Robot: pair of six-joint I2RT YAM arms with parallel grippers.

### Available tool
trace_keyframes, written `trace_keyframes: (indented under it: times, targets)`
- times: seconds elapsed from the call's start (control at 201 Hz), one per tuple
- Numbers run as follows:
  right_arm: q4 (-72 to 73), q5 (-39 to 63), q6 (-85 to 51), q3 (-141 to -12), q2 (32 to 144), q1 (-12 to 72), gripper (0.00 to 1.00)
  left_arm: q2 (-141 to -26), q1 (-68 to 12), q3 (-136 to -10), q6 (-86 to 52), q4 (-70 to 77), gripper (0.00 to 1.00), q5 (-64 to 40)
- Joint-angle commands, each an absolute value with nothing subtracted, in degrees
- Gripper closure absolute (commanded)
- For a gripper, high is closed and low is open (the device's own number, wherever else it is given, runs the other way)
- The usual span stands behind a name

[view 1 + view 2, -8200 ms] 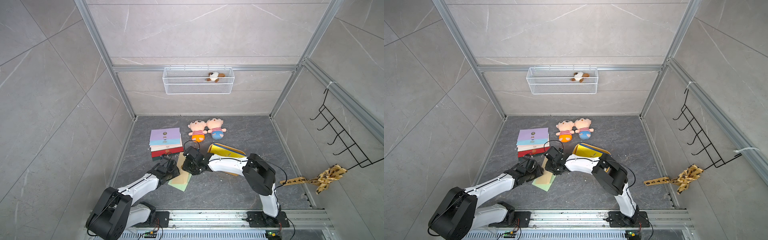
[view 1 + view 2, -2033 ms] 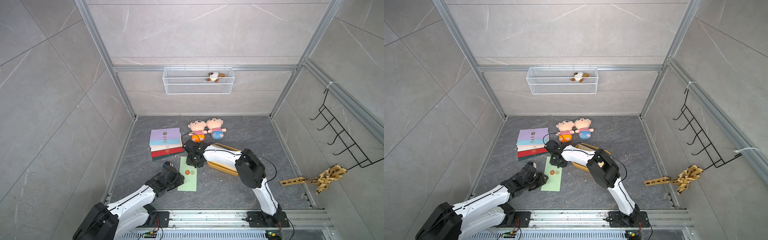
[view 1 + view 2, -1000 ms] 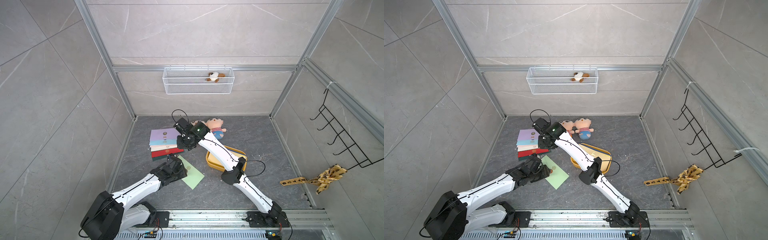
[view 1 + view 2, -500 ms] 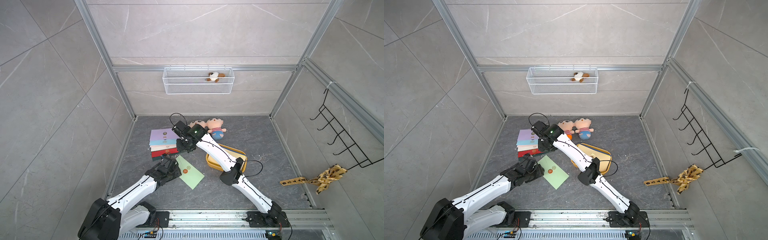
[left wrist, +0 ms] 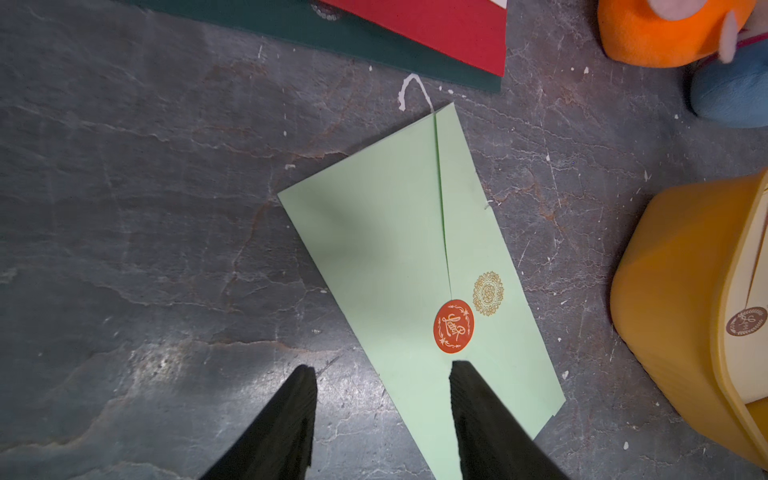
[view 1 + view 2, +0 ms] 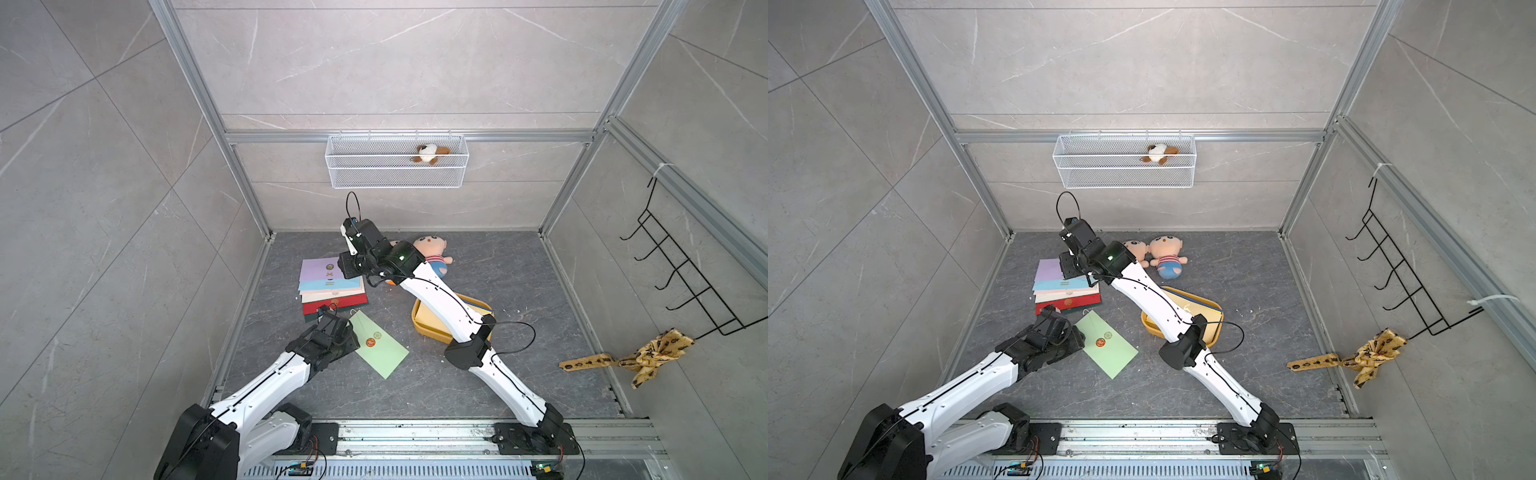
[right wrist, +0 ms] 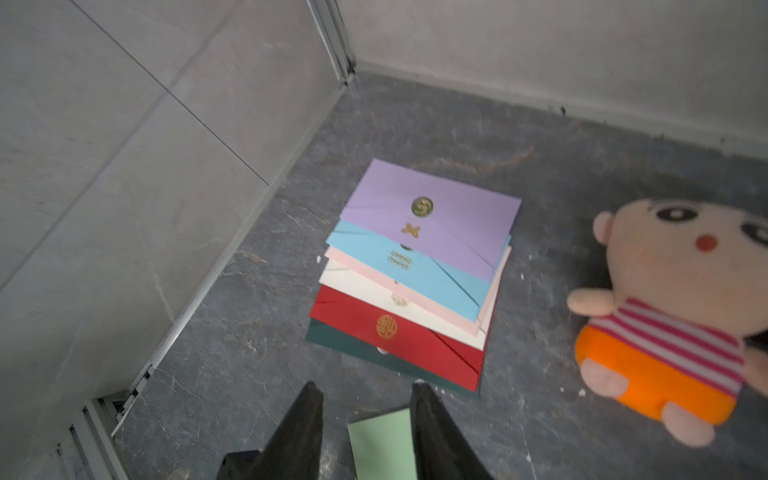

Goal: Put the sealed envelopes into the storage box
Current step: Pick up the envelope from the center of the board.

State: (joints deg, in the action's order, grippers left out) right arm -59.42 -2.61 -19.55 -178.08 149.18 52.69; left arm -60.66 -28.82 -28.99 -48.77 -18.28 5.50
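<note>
Closing on the green envelope (image 5: 395, 249) looks risky. It lies flat on the tabletop (image 5: 145, 208), its long edge running between the spread fingers of the left end effector (image 5: 382, 368), which holds nothing, so the paper may slide or crumple. The right end effector (image 7: 365, 390), also spread and empty, hangs above the stack of sealed envelopes (image 7: 419, 270). The left wrist view shows a cream envelope (image 5: 744, 332) inside the storage box (image 5: 673, 291), off to one side of the left end effector. In both top views the right arm (image 6: 444, 303) crosses over that box and hides part of it — a collision risk.
</note>
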Motion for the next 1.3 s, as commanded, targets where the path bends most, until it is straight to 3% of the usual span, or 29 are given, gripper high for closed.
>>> trace_keyframes:
  times: [0.0, 0.174, 0.244, 0.294, 0.383, 0.418, 0.448, 0.647, 0.751, 0.886, 1.075, 1.299]
  targets:
    - [-52.37, 4.63, -6.22, -179.86, 142.66, 51.86, 0.62, -60.16, -28.61, -28.74, -47.51, -18.8, 0.43, 6.3]
    - [-48.2, 22.84, -6.52, -162.79, 130.09, 45.67, 0.64, -60.45, -28.59, -28.44, -47.38, -18.21, 0.43, 6.32]
    - [-39.98, 31.01, -8.71, -145.57, 120.11, 43.0, 0.64, -60.79, -28.59, -28.44, -47.22, -18.19, 0.43, 6.23]
    - [-26.6, 34.19, -12.69, -129.24, 111.21, 41.18, 0.63, -61.06, -28.61, -28.31, -47.13, -17.91, 0.43, 6.16]
    - [-2.42, 32.54, -14.81, -100.12, 93.55, 40.6, 0.55, -61.64, -28.59, -27.9, -46.95, -17.0, 0.42, 6.38]
    - [3.85, 29.82, -14.58, -91.36, 88.99, 40.85, 0.44, -61.95, -28.57, -27.5, -46.93, -16.36, 0.42, 6.5]
    - [5.58, 26.79, -14.87, -86.28, 86.19, 41.04, 0.4, -62.32, -28.49, -27.23, -46.89, -15.62, 0.42, 6.5]
    - [6.06, 17.61, -23.37, -64.4, 81.46, 42.94, 0.46, -67.72, -25.71, -29.58, -44.53, -11.5, 0.41, 6.21]
    - [8.78, 10.66, -31.5, -55.89, 82.97, 47.36, 0.48, -71.58, -23.71, -32.12, -43.21, -8.62, 0.42, 5.13]
    - [3.95, 3.02, -42.21, -54.92, 90.76, 54.26, 0.56, -77.51, -21.15, -36.54, -41.22, -5.89, 0.43, 4.62]
    - [8.92, -3.84, -60.85, -48.33, 97.04, 59.18, 0.57, -83.34, -20.61, -42.02, -39.46, -4.61, 0.46, 4.43]
    - [0.06, -9.23, -69.72, -49.91, 99.18, 62.88, 0.56, -89.56, -20.57, -43.3, -38.16, -4.76, 0.47, 4.86]
